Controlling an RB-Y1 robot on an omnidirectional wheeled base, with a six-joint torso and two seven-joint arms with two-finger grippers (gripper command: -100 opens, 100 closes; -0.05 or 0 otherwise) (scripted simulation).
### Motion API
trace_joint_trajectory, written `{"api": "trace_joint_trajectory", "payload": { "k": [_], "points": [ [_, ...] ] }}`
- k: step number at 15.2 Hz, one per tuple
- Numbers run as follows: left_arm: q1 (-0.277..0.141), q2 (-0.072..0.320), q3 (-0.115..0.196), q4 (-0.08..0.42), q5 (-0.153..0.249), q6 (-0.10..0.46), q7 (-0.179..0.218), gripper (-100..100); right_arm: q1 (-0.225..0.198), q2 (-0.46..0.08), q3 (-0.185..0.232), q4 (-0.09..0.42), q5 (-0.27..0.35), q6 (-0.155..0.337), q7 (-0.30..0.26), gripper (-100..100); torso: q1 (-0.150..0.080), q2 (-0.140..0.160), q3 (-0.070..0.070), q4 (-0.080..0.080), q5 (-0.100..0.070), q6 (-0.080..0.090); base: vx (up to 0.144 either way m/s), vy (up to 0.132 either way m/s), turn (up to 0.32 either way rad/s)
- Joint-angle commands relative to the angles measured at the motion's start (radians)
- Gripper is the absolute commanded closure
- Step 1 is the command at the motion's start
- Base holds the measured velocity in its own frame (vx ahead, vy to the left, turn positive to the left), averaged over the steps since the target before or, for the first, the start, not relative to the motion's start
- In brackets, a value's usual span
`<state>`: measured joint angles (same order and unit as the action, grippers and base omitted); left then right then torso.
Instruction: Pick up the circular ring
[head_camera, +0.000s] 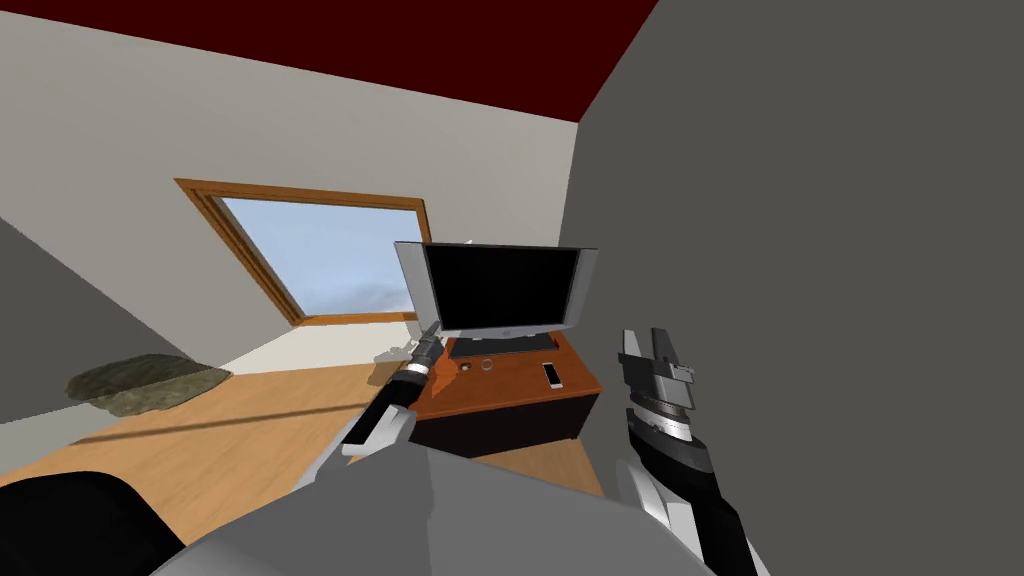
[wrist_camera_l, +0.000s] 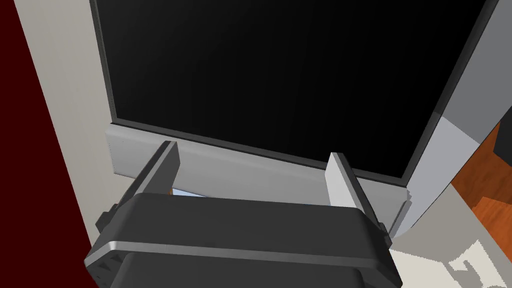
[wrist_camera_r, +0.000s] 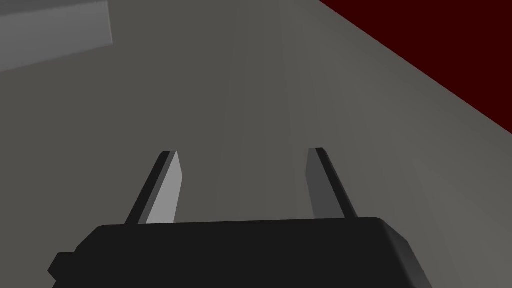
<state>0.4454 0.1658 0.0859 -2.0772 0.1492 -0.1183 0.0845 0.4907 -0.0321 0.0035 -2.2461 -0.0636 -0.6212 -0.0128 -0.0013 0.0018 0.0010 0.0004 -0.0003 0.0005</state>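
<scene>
The circular ring (head_camera: 487, 364) is a small pale hoop lying flat on the brown TV stand (head_camera: 520, 392), just in front of the television's base. My left gripper (head_camera: 432, 335) hovers over the stand's left end, left of the ring and apart from it. In the left wrist view this gripper (wrist_camera_l: 252, 161) is open with nothing between its fingers (wrist_camera_l: 167, 162), and it points at the television's left side frame. My right gripper (head_camera: 648, 345) is raised to the right of the stand, open (wrist_camera_r: 242, 155) and holding nothing.
A grey-framed television (head_camera: 497, 288) stands on the back of the stand. A white phone (head_camera: 552, 374) lies right of the ring, and a small dark item (head_camera: 466, 367) lies to the ring's left. A grey wall (head_camera: 820, 280) is close on the right. A window (head_camera: 320, 255) and wood floor (head_camera: 250, 440) are to the left.
</scene>
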Motion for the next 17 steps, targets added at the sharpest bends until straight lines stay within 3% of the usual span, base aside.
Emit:
{"api": "trace_joint_trajectory", "payload": {
  "k": [1,3,4,6,7,9,10,11,12,13,14,16,17],
  "points": [
    [-0.033,0.018,0.034,0.05,0.028,0.05,0.026,-100,0.0,0.0,0.0,0.0,0.0,0.0,0.0,0,0.0,0.0,0.0,0.0,0.0,0.0,-0.018,-0.031,-0.366],
    [-0.033,0.018,0.034,0.059,0.028,0.064,0.026,-100,0.0,0.0,0.0,0.0,0.0,0.0,0.0,0,0.0,0.0,0.0,0.0,0.0,0.0,-0.013,-0.021,-0.18],
    [-0.051,0.026,0.055,0.102,0.045,0.091,0.042,-100,0.0,0.0,0.0,0.0,0.0,0.0,0.0,0,0.0,-0.001,0.0,0.0,0.0,0.0,-0.009,-0.024,-0.275],
    [-0.051,0.026,0.055,0.102,0.045,0.105,0.042,-100,0.0,0.0,0.0,0.0,0.0,0.0,0.0,0,0.001,-0.001,0.0,0.0,0.0,0.0,-0.007,-0.012,-0.204],
    [-0.07,0.034,0.078,0.147,0.063,0.139,0.06,-100,0.0,0.0,0.0,0.0,0.0,0.0,0.0,0,0.001,-0.001,0.0,0.0,0.0,-0.001,-0.006,-0.011,-0.2],
    [-0.07,0.034,0.078,0.147,0.063,0.146,0.06,-100,0.0,0.0,0.0,0.0,0.0,0.0,0.0,0,0.001,-0.001,0.0,0.0,0.0,0.0,-0.007,-0.01,-0.204],
    [-0.089,0.041,0.102,0.193,0.081,0.179,0.079,-100,0.0,0.0,0.0,0.0,0.0,0.0,0.0,0,0.001,-0.001,0.0,0.0,0.0,0.0,-0.005,-0.013,-0.323],
    [-0.089,0.041,0.102,0.193,0.081,0.189,0.079,-100,0.0,0.0,0.0,0.0,0.0,0.0,0.0,0,0.001,-0.001,-0.001,0.0,0.0,0.001,-0.005,-0.01,-0.304],
    [-0.109,0.048,0.128,0.229,0.098,0.215,0.098,-100,0.0,0.0,0.0,0.0,0.0,0.0,0.0,0,0.001,-0.001,-0.001,0.0,0.0,0.0,-0.007,-0.015,-0.398],
    [-0.109,0.048,0.128,0.241,0.098,0.233,0.098,-100,0.0,0.0,0.0,0.0,0.0,0.0,0.0,0,0.001,-0.001,-0.001,0.0,0.0,0.001,-0.006,-0.009,-0.331],
    [-0.128,0.055,0.154,0.267,0.114,0.261,0.118,-100,0.0,0.0,0.0,0.0,0.0,0.0,0.0,0,0.001,-0.001,-0.001,0.0,0.0,0.0,-0.006,-0.009,-0.313],
    [-0.128,0.055,0.154,0.29,0.114,0.278,0.118,-100,0.0,0.0,0.0,0.0,0.0,0.0,0.0,0,0.002,-0.001,-0.001,0.0,0.0,0.0,-0.004,-0.005,-0.227],
    [-0.149,0.062,0.181,0.329,0.13,0.314,0.138,-100,0.0,0.0,0.0,0.0,0.0,0.0,0.0,0,0.002,-0.001,-0.001,0.0,0.0,0.0,-0.002,-0.006,-0.274]
  ]
}}
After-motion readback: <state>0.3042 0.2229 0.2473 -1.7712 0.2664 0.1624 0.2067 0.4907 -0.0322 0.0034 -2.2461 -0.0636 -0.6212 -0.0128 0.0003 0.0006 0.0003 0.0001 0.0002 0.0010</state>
